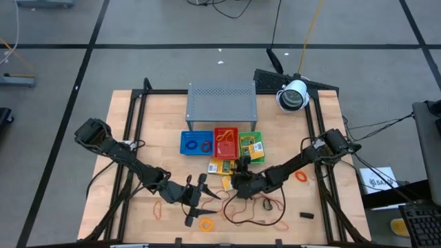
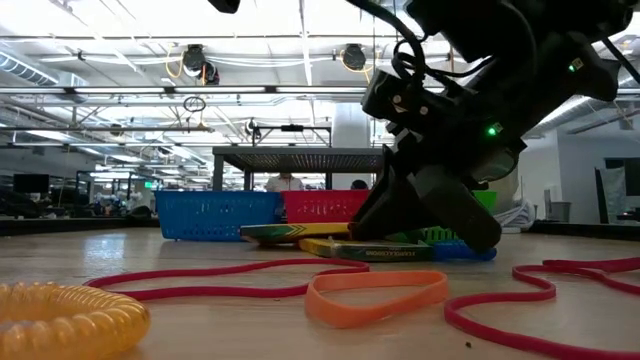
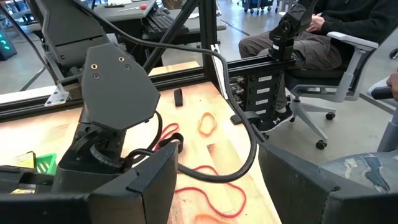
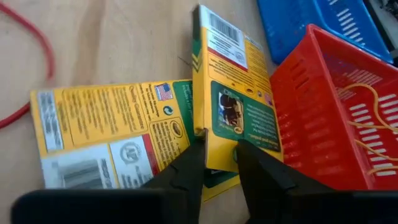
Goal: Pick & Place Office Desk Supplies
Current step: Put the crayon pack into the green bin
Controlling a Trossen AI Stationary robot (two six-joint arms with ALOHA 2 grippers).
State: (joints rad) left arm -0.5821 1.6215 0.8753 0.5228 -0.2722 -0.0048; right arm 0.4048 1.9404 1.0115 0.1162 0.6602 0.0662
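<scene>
The right gripper (image 4: 216, 163) pinches the near end of a yellow-and-green crayon box (image 4: 233, 102) at centre frame; its long axis runs away alongside the red tray (image 4: 323, 99) (to its right). The left gripper (image 1: 198, 195), lower left overhead, idles wide.

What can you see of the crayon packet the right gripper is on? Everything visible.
The crayon packet is a flat rectangular carton, yellow with green panels, a barcode at one end and small print on its face; it looks like printed cardboard. It lies tilted, its near end between the right gripper fingers, which are closing on its edges. It overlaps a second yellow packet lying flat on the wooden table. Its long side lies next to the red tray; contact there is unclear.
</scene>
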